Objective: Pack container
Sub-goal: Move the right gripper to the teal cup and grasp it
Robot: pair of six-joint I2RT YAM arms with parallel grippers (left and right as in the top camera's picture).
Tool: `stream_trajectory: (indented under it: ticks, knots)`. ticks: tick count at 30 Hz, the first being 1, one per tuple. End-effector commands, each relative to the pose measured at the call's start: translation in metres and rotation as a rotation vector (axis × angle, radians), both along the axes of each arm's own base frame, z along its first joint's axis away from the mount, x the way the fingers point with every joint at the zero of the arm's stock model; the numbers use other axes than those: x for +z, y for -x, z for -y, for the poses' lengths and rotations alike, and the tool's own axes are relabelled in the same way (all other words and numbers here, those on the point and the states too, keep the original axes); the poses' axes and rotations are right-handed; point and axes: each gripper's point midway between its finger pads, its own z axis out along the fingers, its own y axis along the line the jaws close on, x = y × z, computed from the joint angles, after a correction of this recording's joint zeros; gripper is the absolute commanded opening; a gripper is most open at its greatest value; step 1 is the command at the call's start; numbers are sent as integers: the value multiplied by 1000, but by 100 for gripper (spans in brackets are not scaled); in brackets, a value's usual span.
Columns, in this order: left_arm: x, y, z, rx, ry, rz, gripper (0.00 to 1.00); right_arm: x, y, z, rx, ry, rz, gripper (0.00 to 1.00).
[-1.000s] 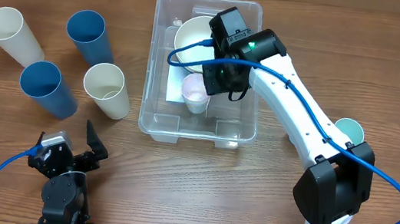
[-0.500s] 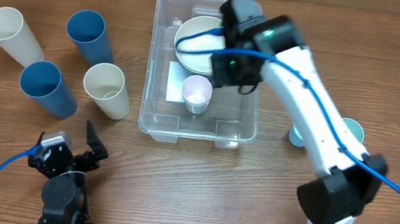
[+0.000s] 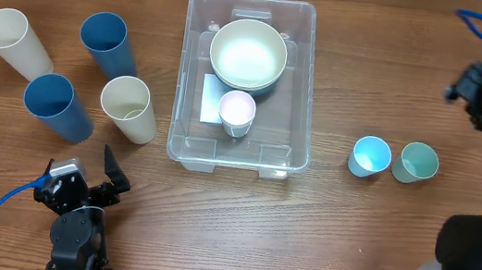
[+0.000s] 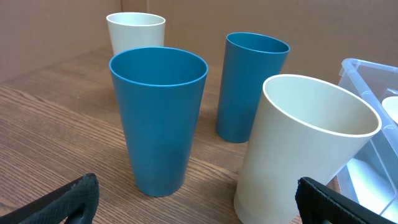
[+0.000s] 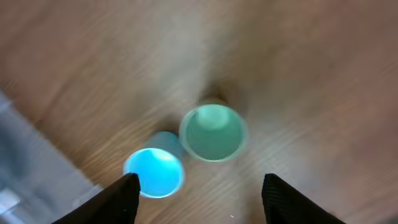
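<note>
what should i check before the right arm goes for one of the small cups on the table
1. Right gripper open and empty: ok.
2. Light blue cup and green cup upright on the table: ok.
3. Gap between those two cups for a finger: cannot tell; they stand very close and the right wrist view is blurred.
4. Bare floor left in the container: ok, along its near end.
5. Bowl and pink cup upright inside it: ok.
6. Left gripper out of the way: ok, open and far from the small cups.

Left of the container (image 4: 373,87) stand near blue cup (image 4: 158,121), near cream cup (image 4: 305,155), far blue cup (image 4: 252,87), far cream cup (image 4: 135,34).
</note>
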Motion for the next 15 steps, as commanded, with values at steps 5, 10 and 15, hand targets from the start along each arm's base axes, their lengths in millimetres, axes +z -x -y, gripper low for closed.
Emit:
stream_trajectory:
  ticks: [5, 10, 15]
  knots:
    - [0, 2, -4, 20, -22, -5, 100, -56, 41, 17, -94, -54, -178, 64]
    - [0, 2, -4, 20, -22, -4, 100, -101, 55, 11, -111, -86, -261, 62]
    - [0, 2, -4, 20, -22, -5, 100, -139, 71, 4, -126, -111, -320, 61]
